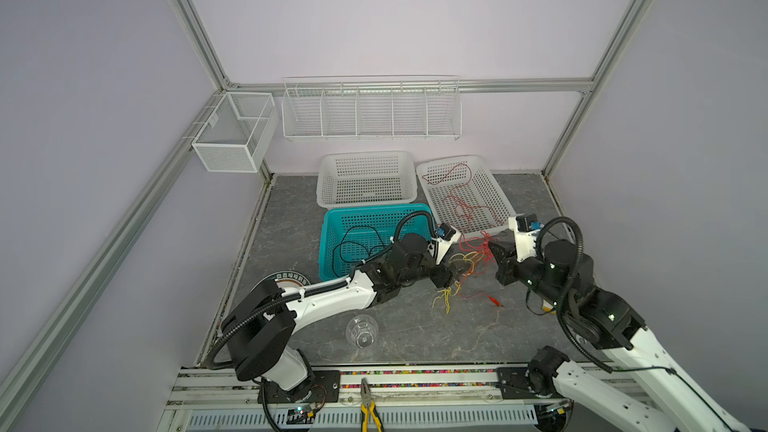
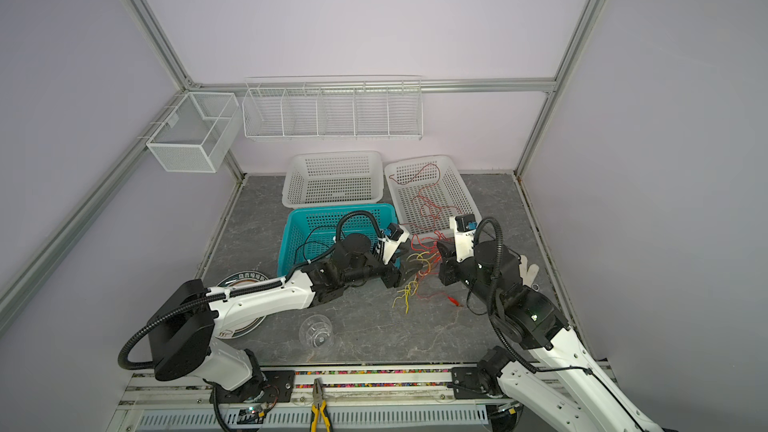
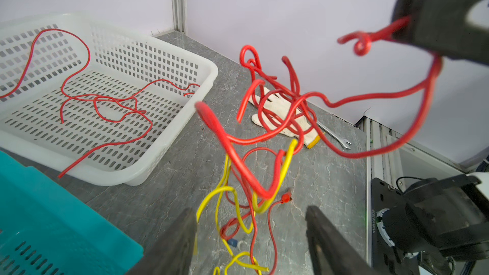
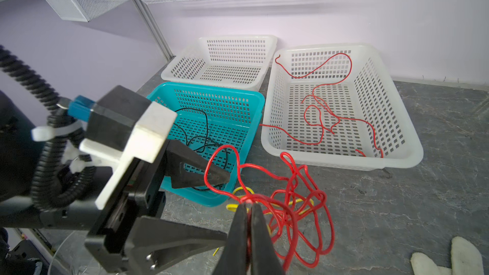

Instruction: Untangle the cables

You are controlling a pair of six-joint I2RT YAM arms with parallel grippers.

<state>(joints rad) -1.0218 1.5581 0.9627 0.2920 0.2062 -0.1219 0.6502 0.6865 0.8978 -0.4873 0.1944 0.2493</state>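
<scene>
While the right gripper (image 4: 248, 205) is clenched on a red strand, the tangle of cables (image 3: 222, 138) hangs from it over the table (image 1: 415, 338), between both arms. The left gripper (image 3: 251, 208) is released, with its jaws flanking the dangling yellow strands (image 3: 288, 154). The step in hand is judged to be separating yellow from red. The next move calls for closing on yellow alone, then drawing it clear.

Red cables (image 3: 211, 124), yellow cables (image 3: 288, 154), black cable (image 4: 207, 125); white perforated baskets (image 4: 341, 161); teal perforated basket (image 4: 206, 87); grey veined tabletop (image 4: 397, 207); lilac walls (image 4: 344, 9).
</scene>
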